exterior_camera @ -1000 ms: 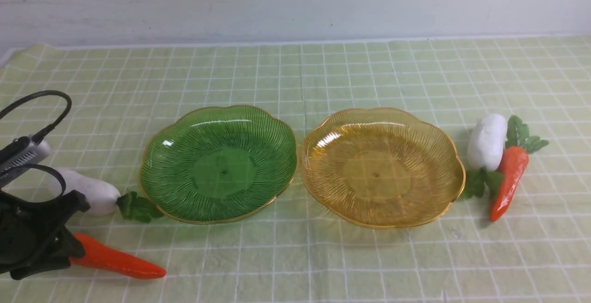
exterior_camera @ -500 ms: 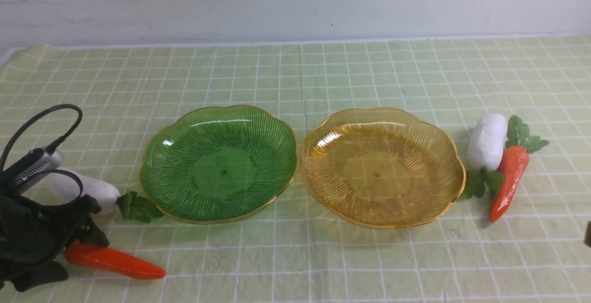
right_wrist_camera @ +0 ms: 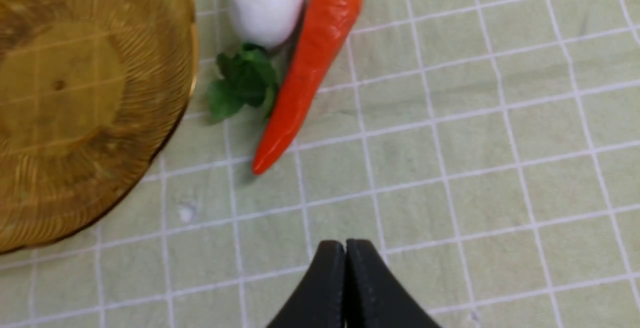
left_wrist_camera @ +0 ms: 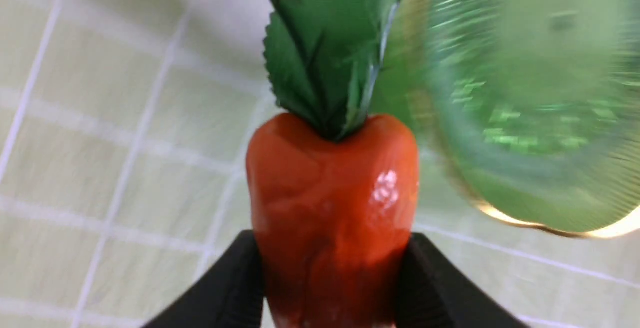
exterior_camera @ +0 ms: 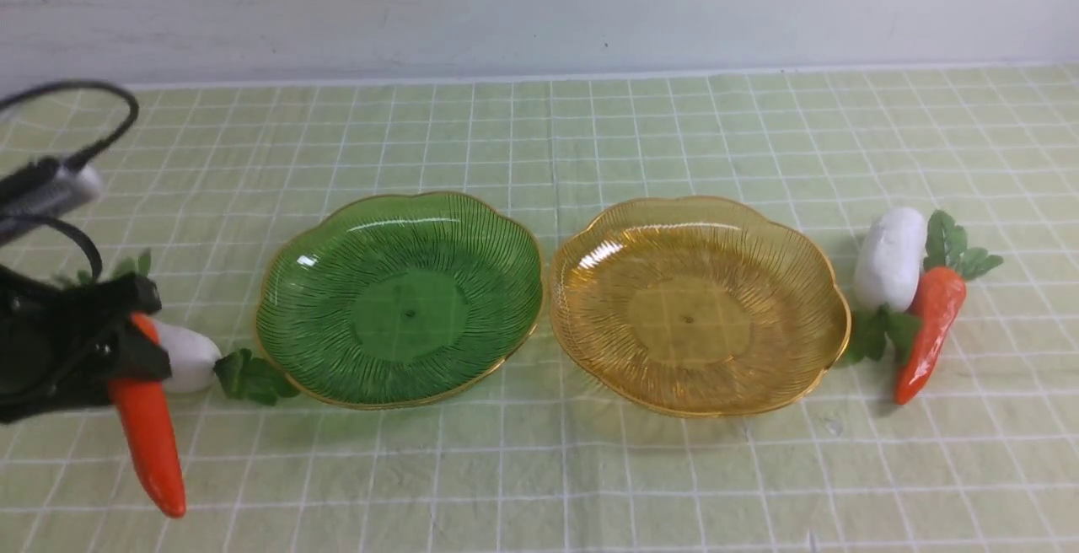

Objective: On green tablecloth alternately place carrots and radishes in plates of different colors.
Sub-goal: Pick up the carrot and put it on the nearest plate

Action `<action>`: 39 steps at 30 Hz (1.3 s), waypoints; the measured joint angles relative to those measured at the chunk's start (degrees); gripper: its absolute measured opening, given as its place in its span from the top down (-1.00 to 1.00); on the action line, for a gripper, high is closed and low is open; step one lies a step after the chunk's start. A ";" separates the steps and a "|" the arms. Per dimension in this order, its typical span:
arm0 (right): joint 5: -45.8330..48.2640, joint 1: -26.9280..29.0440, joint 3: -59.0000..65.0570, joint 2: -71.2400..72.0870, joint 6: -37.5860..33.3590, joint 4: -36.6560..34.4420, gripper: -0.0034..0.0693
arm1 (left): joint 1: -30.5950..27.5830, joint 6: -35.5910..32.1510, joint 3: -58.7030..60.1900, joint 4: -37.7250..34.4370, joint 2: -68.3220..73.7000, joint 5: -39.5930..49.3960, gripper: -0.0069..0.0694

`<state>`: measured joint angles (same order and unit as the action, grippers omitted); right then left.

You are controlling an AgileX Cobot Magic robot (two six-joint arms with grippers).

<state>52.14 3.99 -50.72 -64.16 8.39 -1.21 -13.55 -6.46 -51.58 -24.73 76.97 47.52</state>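
Front view gives me the green tablecloth [exterior_camera: 539, 485] first, the largest thing out there, running up to its far edge by the wall [exterior_camera: 539, 13]. Next come the two plates, both bare: the green plate [exterior_camera: 410, 314] left of the cloth's middle, the amber plate [exterior_camera: 689, 319] just beside it on the right. One radish [exterior_camera: 889, 258] and one carrot [exterior_camera: 931, 325] lie together toward the cloth's right edge. Near the left edge the other radish [exterior_camera: 190, 357] sits partly behind my left gripper [exterior_camera: 139, 367], its leaves by the green rim. That gripper is clamped on the other carrot [left_wrist_camera: 334, 208], tip hanging down. My right gripper [right_wrist_camera: 345, 248] is closed on nothing. I judge this is the first placing: I should carry the carrot over the green plate, clear the rim and lower before letting go.
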 joint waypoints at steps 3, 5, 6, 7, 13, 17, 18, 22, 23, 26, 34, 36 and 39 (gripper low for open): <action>-1.16 1.76 -3.84 -7.61 1.48 0.50 0.94 | 4.99 -9.00 -6.20 -3.49 -2.43 1.09 0.03; -2.37 2.74 -6.83 -13.87 1.30 -0.94 0.88 | 8.06 -12.86 -9.92 -5.79 -1.05 1.43 0.03; -2.74 3.10 -8.18 -16.28 0.95 -1.85 0.84 | 9.54 -13.94 -11.18 -6.52 -0.10 1.43 0.03; -3.16 3.24 -9.51 -18.68 0.50 -2.63 0.78 | 10.96 -15.10 -12.63 -7.30 1.33 1.24 0.03; -5.40 3.58 -15.70 -30.72 -1.75 -6.17 0.16 | 16.62 -18.96 -18.80 -8.18 11.71 -3.47 0.03; -7.15 3.58 -18.54 -36.81 -2.01 -7.62 -0.21 | 18.44 -20.01 -21.97 -8.24 17.89 -5.53 0.03; -8.90 3.58 -19.71 -39.76 -2.20 -8.29 -0.38 | 19.02 -20.45 -23.37 -8.36 20.72 -6.27 0.02; -11.34 3.58 -22.26 -44.75 -2.50 -9.61 -0.55 | 19.29 -20.80 -25.25 -8.62 25.64 -7.87 -0.22; -11.45 3.58 -22.40 -44.99 -2.56 -9.68 -0.56 | 19.29 -20.80 -25.39 -8.62 26.30 -8.00 -0.26; -12.80 3.58 -24.08 -48.67 -2.66 -10.42 -0.58 | 19.29 -20.80 -25.74 -7.49 28.97 -8.49 -0.61; -11.21 3.77 -24.83 -50.79 -5.01 -8.60 0.01 | 18.55 -13.38 -25.79 -2.73 26.03 -7.50 -0.07; -9.66 4.30 -24.87 -49.71 -5.01 -8.06 0.00 | 17.70 -11.46 -25.79 -0.32 23.44 -6.52 0.27; -7.29 5.20 -24.87 -45.92 -5.01 -7.80 0.00 | 15.41 -9.11 -25.86 4.21 19.05 -3.93 0.67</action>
<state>44.85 9.19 -75.59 -110.08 3.38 -9.01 1.86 -15.58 -77.44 -20.52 96.02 43.59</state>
